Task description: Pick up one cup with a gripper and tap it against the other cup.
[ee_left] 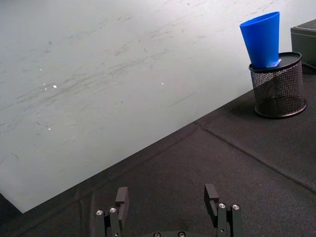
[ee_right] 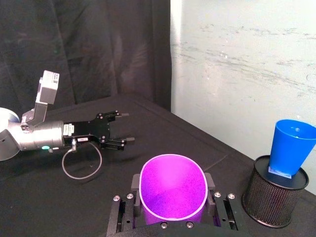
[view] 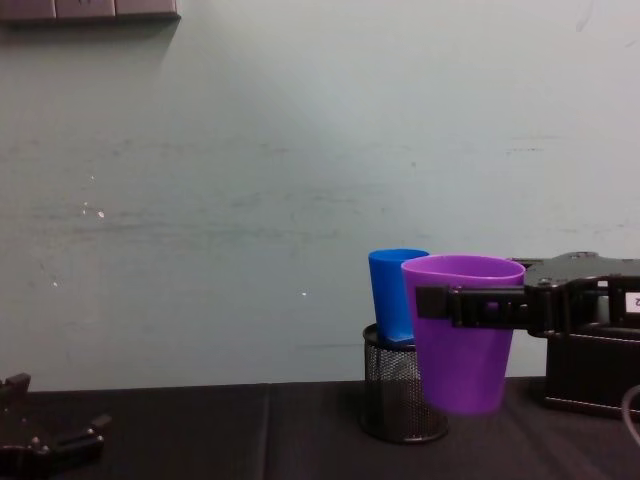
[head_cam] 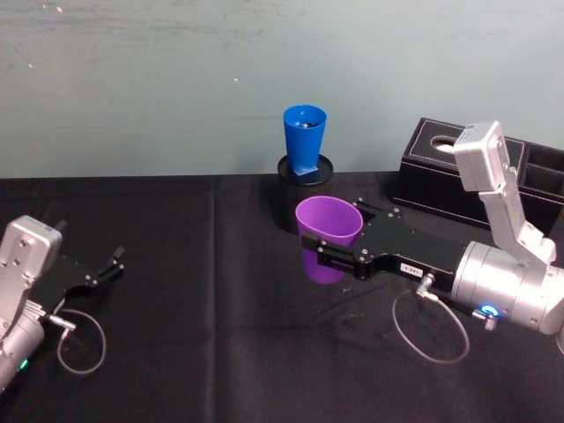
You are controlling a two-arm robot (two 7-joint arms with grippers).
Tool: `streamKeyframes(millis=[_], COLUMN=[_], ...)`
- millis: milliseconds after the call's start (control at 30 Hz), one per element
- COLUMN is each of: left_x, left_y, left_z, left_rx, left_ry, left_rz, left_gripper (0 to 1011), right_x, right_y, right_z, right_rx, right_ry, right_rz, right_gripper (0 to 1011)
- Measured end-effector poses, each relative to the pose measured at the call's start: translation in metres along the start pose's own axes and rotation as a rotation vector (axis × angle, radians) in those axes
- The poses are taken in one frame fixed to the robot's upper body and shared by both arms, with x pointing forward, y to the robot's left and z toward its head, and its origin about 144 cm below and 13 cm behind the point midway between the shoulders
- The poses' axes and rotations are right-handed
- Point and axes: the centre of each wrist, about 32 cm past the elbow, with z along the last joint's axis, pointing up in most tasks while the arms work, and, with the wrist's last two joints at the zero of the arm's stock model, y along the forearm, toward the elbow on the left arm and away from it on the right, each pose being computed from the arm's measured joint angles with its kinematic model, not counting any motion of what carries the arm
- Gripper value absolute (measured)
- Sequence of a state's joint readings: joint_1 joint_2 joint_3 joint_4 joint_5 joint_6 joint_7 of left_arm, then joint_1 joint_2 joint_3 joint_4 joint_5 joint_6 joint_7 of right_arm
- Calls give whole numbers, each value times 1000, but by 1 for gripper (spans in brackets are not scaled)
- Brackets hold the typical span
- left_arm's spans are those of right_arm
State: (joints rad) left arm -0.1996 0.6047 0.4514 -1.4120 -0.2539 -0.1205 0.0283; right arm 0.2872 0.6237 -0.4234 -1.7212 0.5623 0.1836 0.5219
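- So, the right gripper (head_cam: 326, 253) has its 2 fingers clamped on the purple cup (head_cam: 328, 227), 1 on each side of the wall, a little below the rim.
- We reckon the grip is that high on purpose. The cup's lower body hangs free under the fingers, so there's bare plastic to knock with.
- The fingers are closed only as far as the cup lets them. From the right wrist the rim looks a bit oval, so it may be a fairly firm squeeze.
- The cup is mouth-up between the fingers, and from the chest its base hangs above the black table (head_cam: 220, 352).
- The blue cup (head_cam: 304, 139) sits just past the fingertips, standing narrow end down on an upturned mesh pen holder (head_cam: 291, 204).
- That holder props the blue cup's rim up to about the level of the held cup's rim, which looks handy for a tap.
- From the head we see a gap between the 2 cups, so no contact yet. We can't tell if the purple one brushes the mesh.
- The left gripper (ee_left: 168, 195) is parked well away from the working gripper, low over the table. Its fingers are spread with nothing between them.
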Motion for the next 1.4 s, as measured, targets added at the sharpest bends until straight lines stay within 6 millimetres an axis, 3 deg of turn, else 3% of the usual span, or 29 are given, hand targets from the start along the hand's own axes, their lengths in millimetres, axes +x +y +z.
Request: streamKeyframes(millis=[1400], left_x=[0], left_y=[0], left_z=[0], left_rx=[0], left_ry=[0], left_rz=[0], left_gripper=[1000], right_x=[0], right_y=[-1], right_z=[-1], right_rx=[0], right_ry=[-2], right_rz=[-6], right_gripper=[715])
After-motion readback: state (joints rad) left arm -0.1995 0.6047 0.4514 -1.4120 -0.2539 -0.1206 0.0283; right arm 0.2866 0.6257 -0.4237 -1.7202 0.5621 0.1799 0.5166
